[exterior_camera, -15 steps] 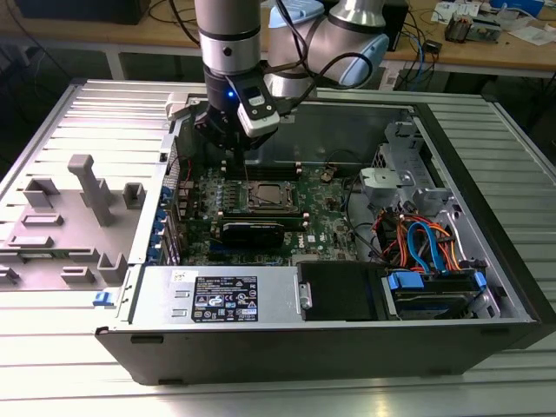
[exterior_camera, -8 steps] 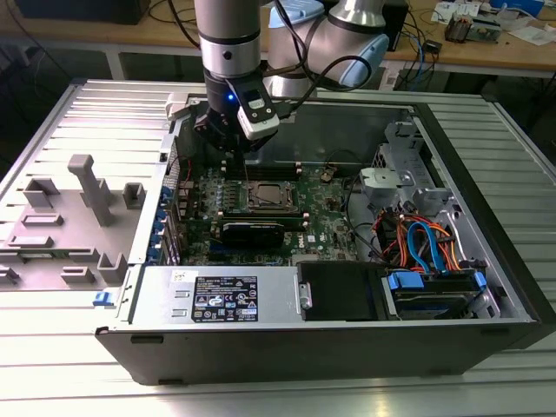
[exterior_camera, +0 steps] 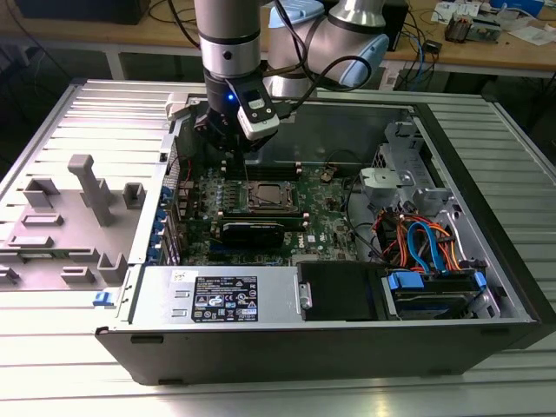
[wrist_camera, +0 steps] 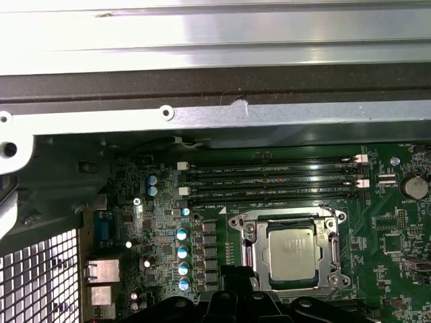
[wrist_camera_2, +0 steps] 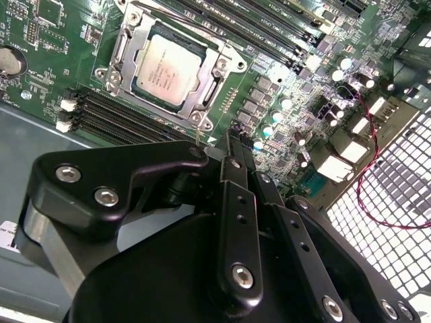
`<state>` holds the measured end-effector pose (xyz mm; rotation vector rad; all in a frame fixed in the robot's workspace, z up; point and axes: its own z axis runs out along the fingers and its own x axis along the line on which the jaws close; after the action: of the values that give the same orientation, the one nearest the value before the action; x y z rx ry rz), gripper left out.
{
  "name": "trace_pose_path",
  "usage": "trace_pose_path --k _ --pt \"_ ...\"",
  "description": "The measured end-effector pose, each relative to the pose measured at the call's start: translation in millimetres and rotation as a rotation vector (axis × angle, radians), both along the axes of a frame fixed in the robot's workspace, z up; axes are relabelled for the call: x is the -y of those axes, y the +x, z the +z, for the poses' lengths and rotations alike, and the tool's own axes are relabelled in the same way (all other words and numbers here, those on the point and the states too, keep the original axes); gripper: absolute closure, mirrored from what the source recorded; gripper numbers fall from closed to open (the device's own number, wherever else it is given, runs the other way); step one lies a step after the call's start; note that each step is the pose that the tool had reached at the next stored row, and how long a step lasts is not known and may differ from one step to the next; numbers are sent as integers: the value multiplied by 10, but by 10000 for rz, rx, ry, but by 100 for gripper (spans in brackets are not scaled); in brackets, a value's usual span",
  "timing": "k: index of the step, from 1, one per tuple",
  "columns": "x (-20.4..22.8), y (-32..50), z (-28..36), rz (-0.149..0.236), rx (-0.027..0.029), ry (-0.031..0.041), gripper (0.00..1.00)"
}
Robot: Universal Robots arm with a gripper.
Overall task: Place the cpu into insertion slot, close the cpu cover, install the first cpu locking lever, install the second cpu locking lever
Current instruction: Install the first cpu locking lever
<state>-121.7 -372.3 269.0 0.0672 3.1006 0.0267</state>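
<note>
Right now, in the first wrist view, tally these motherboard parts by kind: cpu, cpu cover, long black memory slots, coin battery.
cpu: 1
cpu cover: 1
memory slots: 4
coin battery: 1
Total: 7

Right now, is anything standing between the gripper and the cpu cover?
A thin raised locking lever does. The gripper hangs just off the cpu cover, which lies flat around the cpu; the lever shows between them.

light: bright, even | glare: table point(wrist_camera: 215, 33) washed out | shadows: soft inside case point(exterior_camera: 304, 347)
</note>
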Motion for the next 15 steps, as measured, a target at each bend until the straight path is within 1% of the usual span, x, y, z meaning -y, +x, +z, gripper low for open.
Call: trace_pose_path --k 5,12,15 --pt "-1 -8 -10 150 -2 -2 89" --pt "-1 -9 -11 171 -1 -1 89" --pt "-8 -24 -12 176 -1 0 89"
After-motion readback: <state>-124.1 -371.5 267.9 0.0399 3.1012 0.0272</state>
